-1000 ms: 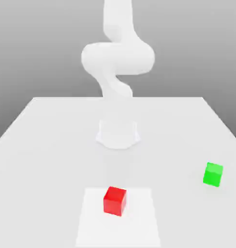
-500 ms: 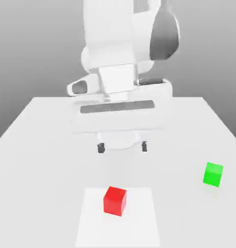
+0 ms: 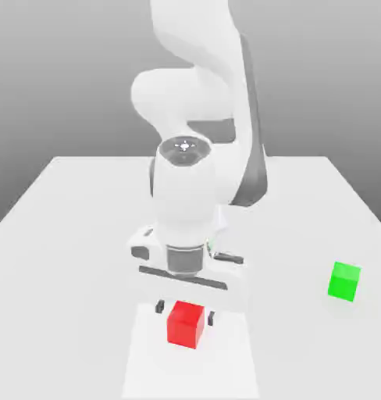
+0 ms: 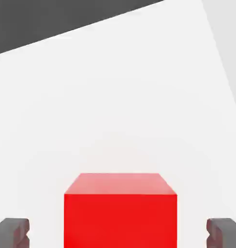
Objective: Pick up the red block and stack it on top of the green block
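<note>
The red block [image 3: 186, 326] rests on the white table near the front, on a paler square patch. My gripper [image 3: 186, 312] has come down right over it, open, with one dark finger [image 3: 159, 306] on each side of the cube. In the hand view the red block [image 4: 120, 213] sits between the two fingertips [image 4: 12, 232], with a clear gap on both sides; my gripper [image 4: 119, 233] holds nothing. The green block [image 3: 343, 281] stands alone on the table toward the exterior view's right, well apart from the gripper.
The white table [image 3: 76, 234] stretches wide around both cubes. The paler square patch [image 3: 233, 367] lies under the red block. My arm's bulky white links [image 3: 190, 187] rise behind the gripper, over the middle of the table.
The arm has swung down from high above the table, and the open gripper now straddles the red block. Neither block has moved.
</note>
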Motion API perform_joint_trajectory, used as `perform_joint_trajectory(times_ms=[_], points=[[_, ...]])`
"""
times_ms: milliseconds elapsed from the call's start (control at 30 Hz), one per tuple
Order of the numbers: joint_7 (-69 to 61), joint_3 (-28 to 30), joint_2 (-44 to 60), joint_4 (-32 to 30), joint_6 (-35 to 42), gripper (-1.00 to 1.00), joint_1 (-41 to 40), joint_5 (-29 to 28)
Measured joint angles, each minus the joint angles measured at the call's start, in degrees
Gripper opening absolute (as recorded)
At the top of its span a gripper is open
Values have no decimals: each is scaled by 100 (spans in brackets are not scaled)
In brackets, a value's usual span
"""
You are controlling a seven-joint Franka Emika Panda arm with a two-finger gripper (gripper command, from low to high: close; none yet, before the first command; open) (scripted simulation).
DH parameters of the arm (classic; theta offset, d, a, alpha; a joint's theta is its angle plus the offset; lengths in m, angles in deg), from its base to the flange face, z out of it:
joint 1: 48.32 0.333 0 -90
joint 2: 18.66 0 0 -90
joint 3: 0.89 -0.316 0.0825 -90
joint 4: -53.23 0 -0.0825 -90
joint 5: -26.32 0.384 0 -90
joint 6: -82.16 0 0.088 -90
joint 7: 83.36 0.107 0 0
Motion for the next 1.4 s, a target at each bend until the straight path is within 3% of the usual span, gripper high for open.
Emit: perform_joint_trajectory(times_ms=[33, 267, 633, 767, 933, 1133, 1333, 1367, 1400], points=[[-10, -20, 81, 6, -67, -100, -15, 20], [9, -24, 72, 6, -64, -100, -22, -4], [158, 31, -1235, -181, 1055, -100, -8, -204], [322, -608, -1418, -180, 1261, -100, -173, -74], [684, -1501, -1595, -73, 1547, -100, 1593, 118], [1192, -2252, -1805, 50, 1842, -100, 2791, 213], [2049, -2065, -718, 117, 887, -100, 2960, -868], [2170, -1975, -580, 126, 766, 100, 3014, -1035], [2170, -1975, -580, 126, 766, 100, 3014, -1035]])
